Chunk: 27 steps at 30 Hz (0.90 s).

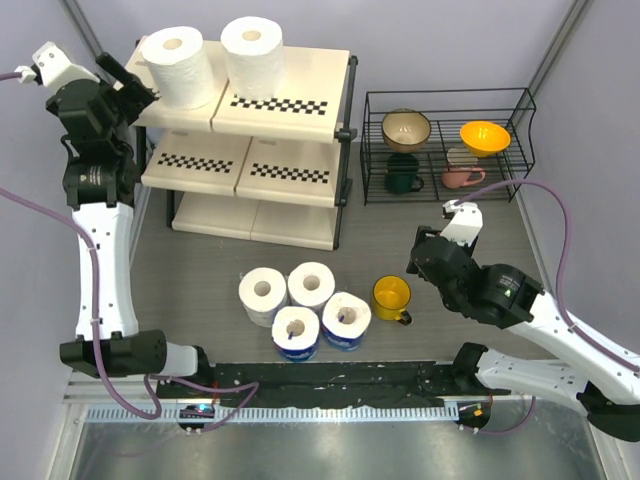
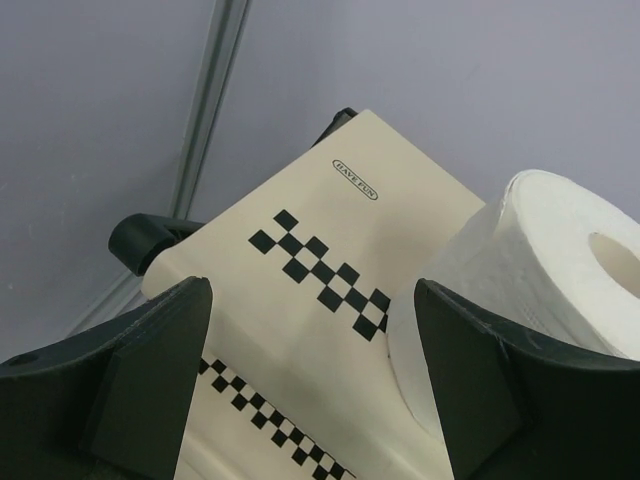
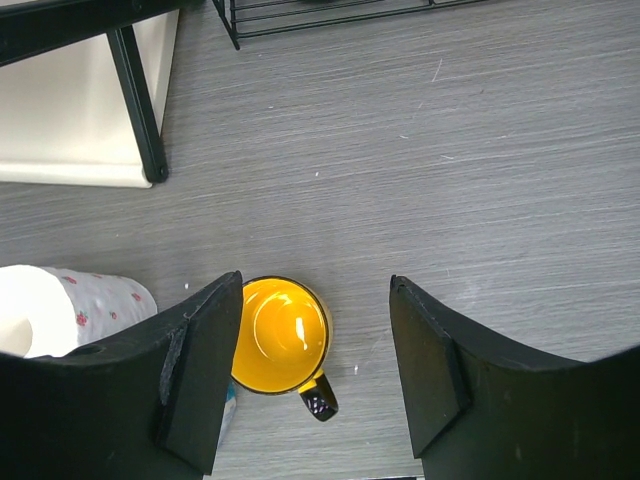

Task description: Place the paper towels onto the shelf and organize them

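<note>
The shelf (image 1: pixel 290 92) stands at the back left with two bare white paper towels upright on its top board, one on the left (image 1: pixel 180 66) and one beside it (image 1: pixel 252 54). My left gripper (image 1: pixel 138 85) is open just left of the left roll. In the left wrist view that gripper (image 2: pixel 312 290) frames the checkered board (image 2: pixel 330 230), with the roll (image 2: pixel 540 260) against the outside of its right finger. Several more paper towels sit grouped on the table: two bare (image 1: pixel 263 295) (image 1: pixel 311 285) and two in blue wrappers (image 1: pixel 296 333) (image 1: pixel 346 320). My right gripper (image 1: pixel 418 262) (image 3: pixel 315 285) hovers open and empty.
A yellow mug (image 1: pixel 392 297) (image 3: pixel 280 335) stands right of the grouped rolls, seen between my right gripper's fingers in the right wrist view, nearer the left one. A wrapped roll (image 3: pixel 70 300) shows at that view's left edge. A black wire rack (image 1: pixel 445 145) with bowls and mugs stands at the back right.
</note>
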Available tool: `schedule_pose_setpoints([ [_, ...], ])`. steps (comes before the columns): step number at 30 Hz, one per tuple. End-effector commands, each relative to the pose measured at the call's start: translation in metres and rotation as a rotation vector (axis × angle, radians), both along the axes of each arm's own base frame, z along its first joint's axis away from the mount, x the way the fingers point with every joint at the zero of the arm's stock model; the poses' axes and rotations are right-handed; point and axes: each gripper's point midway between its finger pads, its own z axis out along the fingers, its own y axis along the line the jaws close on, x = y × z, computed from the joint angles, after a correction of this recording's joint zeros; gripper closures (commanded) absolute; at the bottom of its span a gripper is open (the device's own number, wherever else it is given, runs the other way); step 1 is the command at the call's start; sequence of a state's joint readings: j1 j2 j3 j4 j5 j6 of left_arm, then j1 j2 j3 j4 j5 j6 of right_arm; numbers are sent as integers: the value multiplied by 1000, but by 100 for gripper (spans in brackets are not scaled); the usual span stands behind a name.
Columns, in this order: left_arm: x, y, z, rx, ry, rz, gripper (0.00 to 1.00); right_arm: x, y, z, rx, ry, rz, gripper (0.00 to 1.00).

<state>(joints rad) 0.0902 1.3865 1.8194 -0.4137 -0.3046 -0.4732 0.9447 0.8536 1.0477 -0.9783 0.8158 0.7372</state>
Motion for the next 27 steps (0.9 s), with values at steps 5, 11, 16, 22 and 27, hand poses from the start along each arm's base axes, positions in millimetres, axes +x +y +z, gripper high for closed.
schedule_pose_setpoints([
  [5,10,-11,23,-32,-98,-64,13,4,0,5,35,-30,-18,35],
  [11,26,-19,8,-70,-71,-114,12,2,0,3,57,-27,-19,35],
  [16,32,-24,7,-81,-72,-142,12,1,-1,4,64,-31,-19,35],
  [22,36,-36,8,-81,-75,-176,12,0,-1,5,72,-31,-19,35],
  [27,41,-51,7,-67,-69,-206,12,-1,-3,5,73,-32,-21,35],
])
